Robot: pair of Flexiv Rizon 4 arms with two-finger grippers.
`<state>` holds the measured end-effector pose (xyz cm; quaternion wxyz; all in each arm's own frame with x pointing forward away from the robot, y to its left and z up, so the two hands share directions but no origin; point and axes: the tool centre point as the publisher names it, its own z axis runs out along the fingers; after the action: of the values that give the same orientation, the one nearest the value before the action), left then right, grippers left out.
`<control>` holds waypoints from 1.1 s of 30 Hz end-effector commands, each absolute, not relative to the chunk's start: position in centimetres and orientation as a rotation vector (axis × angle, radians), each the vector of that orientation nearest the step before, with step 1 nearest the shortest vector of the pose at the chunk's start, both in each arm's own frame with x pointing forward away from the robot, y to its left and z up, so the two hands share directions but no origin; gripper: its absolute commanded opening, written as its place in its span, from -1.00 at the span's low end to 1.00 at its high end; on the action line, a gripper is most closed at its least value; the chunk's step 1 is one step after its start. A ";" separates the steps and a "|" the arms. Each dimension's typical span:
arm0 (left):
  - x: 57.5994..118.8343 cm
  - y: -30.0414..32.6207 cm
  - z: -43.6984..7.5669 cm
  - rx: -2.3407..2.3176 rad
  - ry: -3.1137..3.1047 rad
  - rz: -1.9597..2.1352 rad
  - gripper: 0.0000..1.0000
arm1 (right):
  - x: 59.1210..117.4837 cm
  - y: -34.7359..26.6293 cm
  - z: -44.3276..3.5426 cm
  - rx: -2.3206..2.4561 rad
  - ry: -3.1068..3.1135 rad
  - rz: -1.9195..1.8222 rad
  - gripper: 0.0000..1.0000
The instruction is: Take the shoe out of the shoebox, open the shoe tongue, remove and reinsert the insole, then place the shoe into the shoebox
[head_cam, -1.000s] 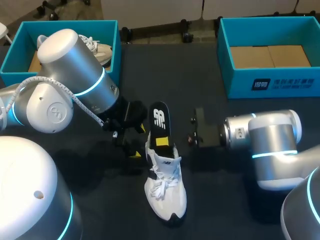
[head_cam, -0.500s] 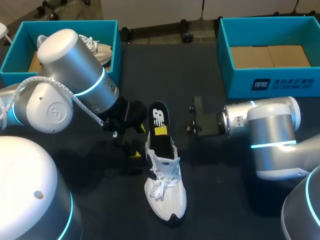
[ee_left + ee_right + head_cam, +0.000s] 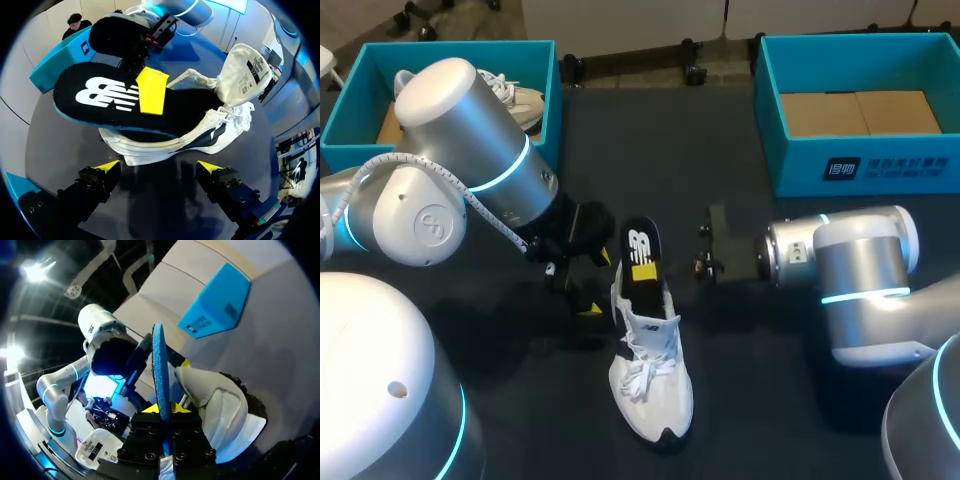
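The white shoe [image 3: 651, 372] lies on the dark table, toe toward me, tongue folded forward. Its black insole [image 3: 640, 252] with a white logo sticks out over the heel, partly inside the shoe. My right gripper [image 3: 646, 272] is shut on the insole, one yellow tip lying on its upper face. In the right wrist view the insole [image 3: 161, 365] stands edge-on between the fingers of the right gripper [image 3: 164, 410], with the shoe [image 3: 217, 402] beside it. My left gripper [image 3: 596, 284] stands open just left of the shoe. In the left wrist view the left gripper [image 3: 159, 169] holds nothing; shoe [image 3: 210, 132] and insole [image 3: 100, 97] lie ahead of it.
A teal shoebox [image 3: 342, 108] at the back left holds another white shoe [image 3: 523, 100]. A second teal shoebox [image 3: 768, 110] at the back right shows only its cardboard floor. My left arm's big silver link [image 3: 470, 150] hangs over the table's left part.
The insole has slid a little toward the shoe's toe, deeper into the shoe, with my right gripper shifting along and tightening on it. The left arm has kept still.
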<state>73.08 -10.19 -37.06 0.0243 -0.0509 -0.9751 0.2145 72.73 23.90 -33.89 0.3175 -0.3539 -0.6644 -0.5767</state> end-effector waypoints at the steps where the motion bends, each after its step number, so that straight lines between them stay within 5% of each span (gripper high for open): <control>1: 73.0 -10.1 -37.1 -0.159 -3.019 0.666 1.00 | 71.4 23.8 -34.3 -0.974 -1.739 -1.515 -1.00; 9: 73.0 -10.1 -37.1 -0.159 -3.019 0.666 1.00 | 70.9 23.8 -34.5 -0.997 -1.739 -1.498 -1.00; 11: 73.0 -10.1 -37.1 -0.159 -3.019 0.666 1.00 | 71.0 23.8 -34.1 -0.984 -1.748 -1.508 -0.47; 14: 73.0 -10.1 -37.1 -0.159 -3.019 0.666 1.00 | 71.5 24.0 -33.4 -0.963 -1.770 -1.515 -0.22; 24: 73.0 -10.1 -37.1 -0.159 -3.019 0.666 1.00 | 73.5 23.9 -32.6 -0.933 -1.793 -1.513 -0.49; 27: 73.0 -10.1 -37.1 -0.159 -3.019 0.666 1.00 | 74.3 23.7 -33.0 -0.948 -1.770 -1.514 -1.00; 33: 73.0 -10.1 -37.1 -0.159 -3.019 0.666 1.00 | 73.7 23.6 -33.9 -0.988 -1.724 -1.496 -1.00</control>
<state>73.09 -10.19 -37.06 0.0243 -0.0508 -0.9751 0.2145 74.03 23.50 -33.44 0.3189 -0.3733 -0.6574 -0.5717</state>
